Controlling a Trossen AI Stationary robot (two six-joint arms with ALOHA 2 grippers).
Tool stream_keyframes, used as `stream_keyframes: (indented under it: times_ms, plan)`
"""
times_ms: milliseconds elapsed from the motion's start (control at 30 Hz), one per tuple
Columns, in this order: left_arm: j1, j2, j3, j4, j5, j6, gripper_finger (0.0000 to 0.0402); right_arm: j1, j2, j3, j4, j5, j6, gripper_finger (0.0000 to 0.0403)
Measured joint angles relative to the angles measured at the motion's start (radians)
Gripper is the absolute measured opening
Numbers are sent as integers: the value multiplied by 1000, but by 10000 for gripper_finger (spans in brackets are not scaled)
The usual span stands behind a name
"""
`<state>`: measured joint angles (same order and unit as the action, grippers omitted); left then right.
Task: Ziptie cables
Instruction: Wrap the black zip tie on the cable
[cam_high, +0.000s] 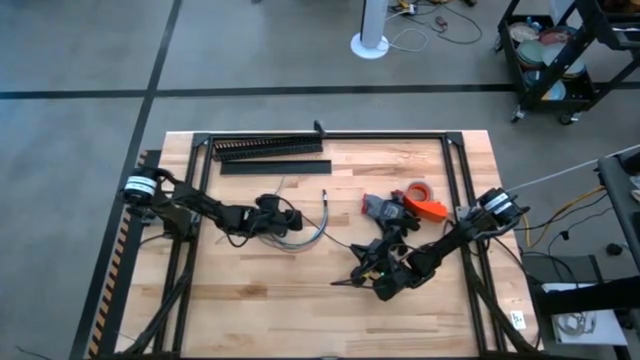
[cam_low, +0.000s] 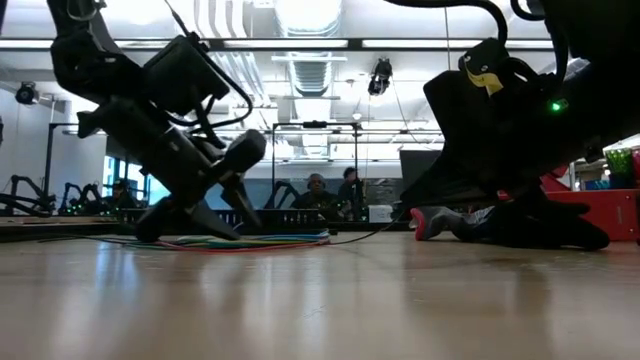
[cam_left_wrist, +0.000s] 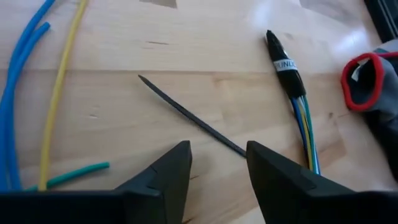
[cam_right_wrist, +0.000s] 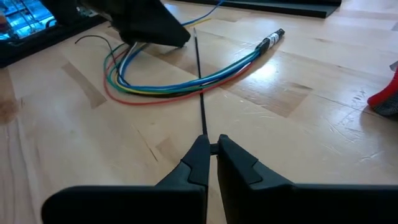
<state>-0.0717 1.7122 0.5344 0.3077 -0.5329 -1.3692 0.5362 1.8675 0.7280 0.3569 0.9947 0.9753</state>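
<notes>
Fingers of the left gripper (cam_left_wrist: 217, 171) stand spread, low over the table (cam_high: 250, 310) left of centre, with nothing between them; just ahead of them a ziptie (cam_left_wrist: 189, 117) lies flat on the wood; the cables (cam_right_wrist: 180, 84), coloured wires joined in one dark end, curve across the middle of the table, touching the left gripper; farther right, the right gripper (cam_right_wrist: 211, 152) has its fingers pressed together, pinching the near end of the same ziptie (cam_right_wrist: 200, 81), which reaches out across the cables.
</notes>
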Motion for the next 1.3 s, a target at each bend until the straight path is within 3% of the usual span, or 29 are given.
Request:
stream_keyframes:
  times_ms: [267, 400, 600, 833, 1100, 1300]
  plan:
    - [14, 10, 118, -68, 4, 22, 157, -2, 0, 0, 0, 0, -9, 0]
    - [30, 10, 163, -168, 26, 6, 149, -2, 0, 0, 0, 0, -8, 0]
    - [34, 9, 211, -189, 59, -4, 134, -2, 0, 0, 0, 0, -7, 0]
    - [51, -50, 218, -220, 36, -116, 115, 0, 0, 0, 0, -4, -7, 0]
    - [52, -68, 198, -479, -29, -359, 100, 1, 0, 0, 0, -8, -9, 0]
    - [65, -63, 163, -443, -35, -437, 105, 2, 0, 0, 0, -8, -25, 0]
